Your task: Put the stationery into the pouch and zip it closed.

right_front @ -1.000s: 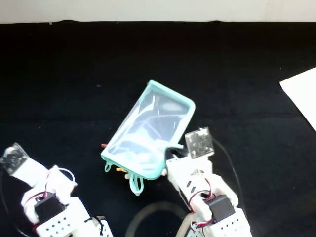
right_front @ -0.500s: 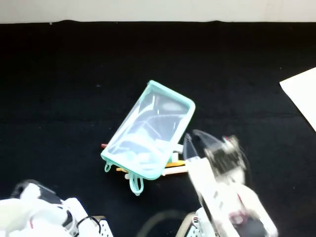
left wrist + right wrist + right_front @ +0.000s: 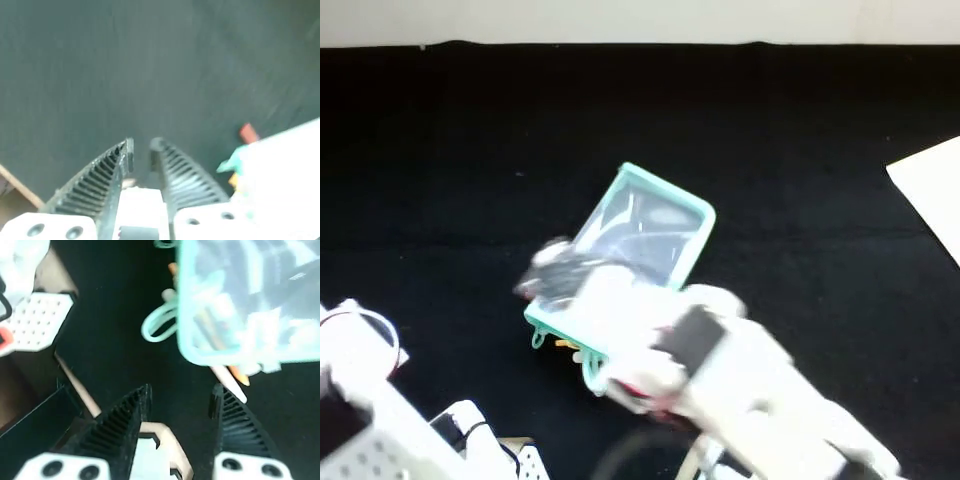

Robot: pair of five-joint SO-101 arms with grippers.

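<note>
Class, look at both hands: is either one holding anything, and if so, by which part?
Nothing is held. The left hand is open and empty; the right hand is open, apart from the pouch.

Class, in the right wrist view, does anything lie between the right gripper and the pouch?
Only pen ends do. Otherwise bare black table lies between the open right gripper and the pouch; pen ends stick out at the pouch's edge facing it.

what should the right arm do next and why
Probably lower the right gripper onto the pouch's near-left end, by the loops, and grip the pouch. Its jaws stand open just short of it, and the pens poke out past the edge of the pouch onto the table.
</note>
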